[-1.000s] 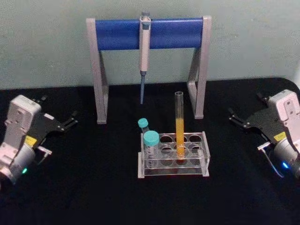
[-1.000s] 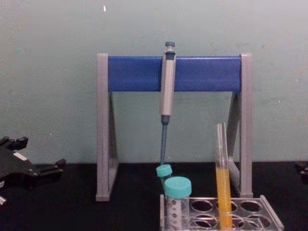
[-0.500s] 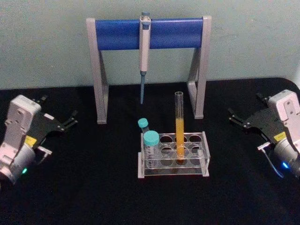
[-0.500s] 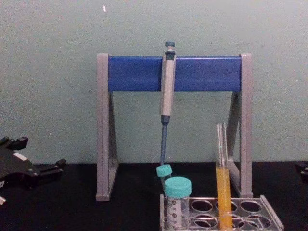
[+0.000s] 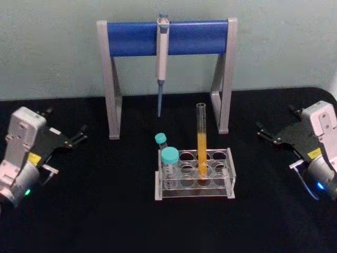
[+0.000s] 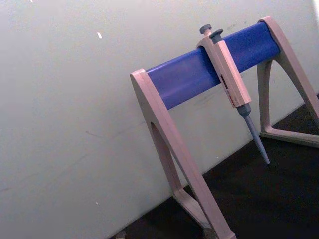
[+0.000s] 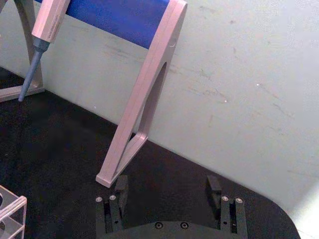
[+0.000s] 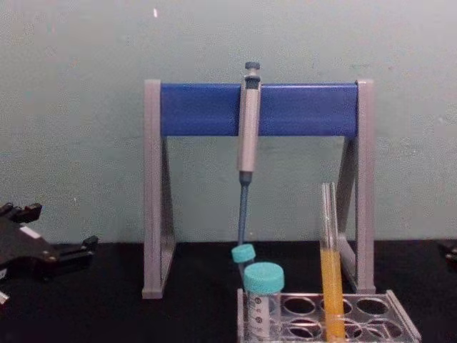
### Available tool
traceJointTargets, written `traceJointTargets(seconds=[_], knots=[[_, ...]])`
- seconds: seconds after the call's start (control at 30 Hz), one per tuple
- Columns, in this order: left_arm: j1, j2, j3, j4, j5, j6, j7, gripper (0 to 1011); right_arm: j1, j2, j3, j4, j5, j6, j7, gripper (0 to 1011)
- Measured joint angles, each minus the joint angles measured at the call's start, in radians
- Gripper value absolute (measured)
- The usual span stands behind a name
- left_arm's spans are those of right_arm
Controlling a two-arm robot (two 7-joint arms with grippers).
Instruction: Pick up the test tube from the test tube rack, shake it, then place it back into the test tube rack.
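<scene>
**Desk:** Where is the tube?

**Operator:** I see the test tube (image 5: 201,138) standing upright in the test tube rack (image 5: 230,167), in the middle column of holes. I cannot tell which row. From the head camera I get the layout: the rack sits mid-table on the black table (image 5: 121,211), in front of the pipette stand (image 5: 113,79), where a pipette (image 5: 161,58) hangs.

**Desk:** And from the chest camera?

**Operator:** That one gives me the side profile. Orange-yellow liquid fills the tube's lower part, with clear glass above it. Its open top stands higher than the two teal-capped tubes (image 5: 169,156) at the rack's left end.

**Desk:** Grippers?

**Operator:** The left gripper (image 5: 67,119) sits at the table's left, fingers spread and holding nothing. For the right gripper (image 7: 167,186), its wrist camera shows me the two fingers wide apart with bare table between them. The head camera places it at the table's right. Both are well apart from the rack.
</scene>
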Motion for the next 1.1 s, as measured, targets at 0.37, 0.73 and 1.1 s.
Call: traceJointTargets(seconds=[0.37,0.73,1.1], knots=[[0.000,0.000,0.000,0.000,0.000,0.000,0.000,1001,0.000,0.000,0.000,0.000,0.000,0.000,0.000,1000],[0.000,0.000,0.000,0.000,0.000,0.000,0.000,1001,0.000,0.000,0.000,0.000,0.000,0.000,0.000,1000],[0.000,0.000,0.000,0.000,0.000,0.000,0.000,1001,-0.029,0.007,0.030,-0.053,0.038,0.044,0.058,1000]])
